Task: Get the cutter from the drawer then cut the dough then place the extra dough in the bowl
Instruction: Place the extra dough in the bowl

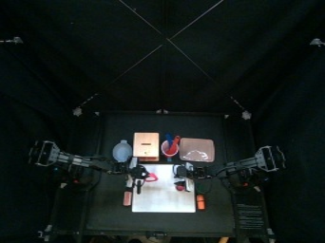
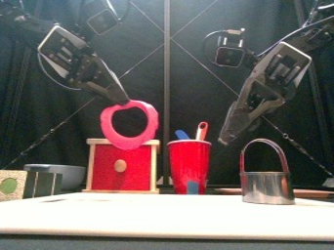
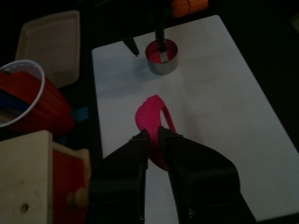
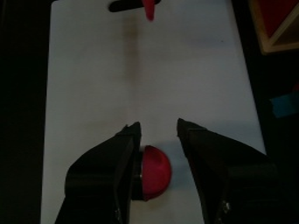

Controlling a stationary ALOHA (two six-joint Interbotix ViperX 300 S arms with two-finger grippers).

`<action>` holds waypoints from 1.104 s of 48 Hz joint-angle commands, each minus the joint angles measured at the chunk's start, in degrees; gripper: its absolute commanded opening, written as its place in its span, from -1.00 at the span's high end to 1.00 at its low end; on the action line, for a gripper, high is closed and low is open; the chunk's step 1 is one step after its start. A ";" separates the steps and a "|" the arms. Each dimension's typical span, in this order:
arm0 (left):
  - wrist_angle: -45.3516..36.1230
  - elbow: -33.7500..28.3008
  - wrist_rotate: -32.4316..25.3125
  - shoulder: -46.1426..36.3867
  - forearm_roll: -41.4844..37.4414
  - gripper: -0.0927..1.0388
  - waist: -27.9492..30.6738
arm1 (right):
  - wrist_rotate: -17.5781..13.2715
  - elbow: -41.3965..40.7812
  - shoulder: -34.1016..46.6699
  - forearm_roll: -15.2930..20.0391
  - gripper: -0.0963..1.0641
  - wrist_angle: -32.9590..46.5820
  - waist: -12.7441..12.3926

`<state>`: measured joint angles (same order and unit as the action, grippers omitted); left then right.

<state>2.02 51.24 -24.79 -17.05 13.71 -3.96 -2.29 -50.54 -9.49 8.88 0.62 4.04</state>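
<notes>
My left gripper (image 2: 124,100) is shut on a pink dough ring (image 2: 129,124) and holds it in the air above the white cutting board (image 1: 165,197). In the left wrist view the ring (image 3: 151,116) hangs from the jaws of the left gripper (image 3: 160,140). The metal cutter (image 2: 267,176) stands on the board to the right, also visible as the cutter (image 3: 162,58). My right gripper (image 4: 158,129) is open just over a round red dough disc (image 4: 156,171) that lies flat on the board.
Behind the board stand the blue-grey bowl (image 1: 121,150), the wooden box (image 2: 124,166), the red cup (image 2: 189,164) with toy knives, and the pink tray (image 1: 199,148). A small orange thing (image 1: 203,199) lies off the board's right edge.
</notes>
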 commanded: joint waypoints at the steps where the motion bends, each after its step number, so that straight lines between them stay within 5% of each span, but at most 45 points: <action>1: 3.25 3.08 0.00 -6.15 0.00 -0.17 0.79 | 0.09 0.44 -1.93 -0.35 -0.50 0.18 0.00; 18: 7.03 11.07 0.00 -23.73 0.18 -0.17 5.98 | 0.09 0.44 -1.76 -0.70 -0.50 0.35 -0.18; 34: -5.01 13.97 -0.09 -31.38 -0.70 -0.17 20.74 | 0.09 -0.35 -1.49 -0.62 -0.50 0.53 0.00; 53: -15.29 14.68 0.00 -37.97 -5.71 -0.17 25.66 | 0.09 -1.32 -1.49 -0.70 -0.50 1.23 0.00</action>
<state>-11.34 66.45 -24.87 -54.84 8.44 20.92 -2.29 -52.29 -9.49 8.26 1.23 4.13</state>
